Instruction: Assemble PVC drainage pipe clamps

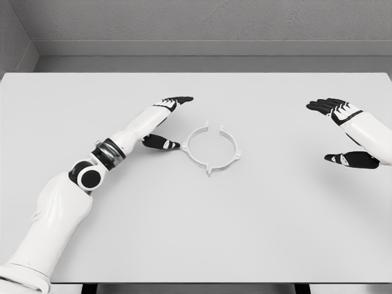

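- White plastic clamp ring (211,149) is lying flat near the middle of the pale surface (257,233), with a gap in its far side and little tabs poking off the rim.
- We've got the left robot hand (163,122) just left of the ring, fingers spread, thumb pointing at the rim and almost touching it. Holding nothing yet.
- Our guess: it's parked that way so thumb and fingers can close on the near-left edge.
- Right robot hand (344,135) sits well off to the right, also spread and empty, probably waiting to steady or take the part.
- No second clamp piece in view that we can spot.
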`<move>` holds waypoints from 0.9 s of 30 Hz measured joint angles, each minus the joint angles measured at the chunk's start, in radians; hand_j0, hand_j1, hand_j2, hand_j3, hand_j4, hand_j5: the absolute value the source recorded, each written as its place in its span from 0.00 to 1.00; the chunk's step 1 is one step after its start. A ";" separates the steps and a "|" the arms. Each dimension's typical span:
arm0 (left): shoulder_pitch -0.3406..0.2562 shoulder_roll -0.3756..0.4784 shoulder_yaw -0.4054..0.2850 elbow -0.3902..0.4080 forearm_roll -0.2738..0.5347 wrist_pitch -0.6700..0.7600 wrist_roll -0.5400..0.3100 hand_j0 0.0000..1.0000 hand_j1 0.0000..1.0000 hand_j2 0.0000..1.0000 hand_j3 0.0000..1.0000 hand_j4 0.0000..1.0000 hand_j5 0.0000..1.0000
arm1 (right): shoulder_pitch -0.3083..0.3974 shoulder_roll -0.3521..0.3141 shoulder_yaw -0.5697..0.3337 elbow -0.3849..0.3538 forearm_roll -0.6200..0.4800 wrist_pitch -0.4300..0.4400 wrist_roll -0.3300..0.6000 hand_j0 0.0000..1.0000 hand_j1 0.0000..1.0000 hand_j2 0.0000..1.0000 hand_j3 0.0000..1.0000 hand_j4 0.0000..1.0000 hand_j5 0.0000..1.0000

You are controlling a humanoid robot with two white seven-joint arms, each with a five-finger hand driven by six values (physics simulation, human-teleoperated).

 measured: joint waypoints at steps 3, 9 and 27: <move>0.000 -0.004 -0.002 0.004 -0.002 0.000 0.000 1.00 1.00 1.00 1.00 1.00 1.00 | 0.000 0.000 0.000 0.000 0.000 0.000 0.000 1.00 1.00 1.00 1.00 1.00 1.00; 0.000 -0.010 -0.005 0.005 -0.004 0.000 0.000 1.00 1.00 1.00 1.00 1.00 1.00 | 0.000 0.000 0.001 0.000 0.000 0.000 0.000 1.00 1.00 1.00 1.00 1.00 1.00; 0.000 -0.037 -0.010 -0.004 -0.014 0.000 0.000 1.00 1.00 1.00 1.00 1.00 1.00 | 0.000 0.000 0.000 0.001 0.000 0.000 0.000 1.00 1.00 1.00 1.00 1.00 1.00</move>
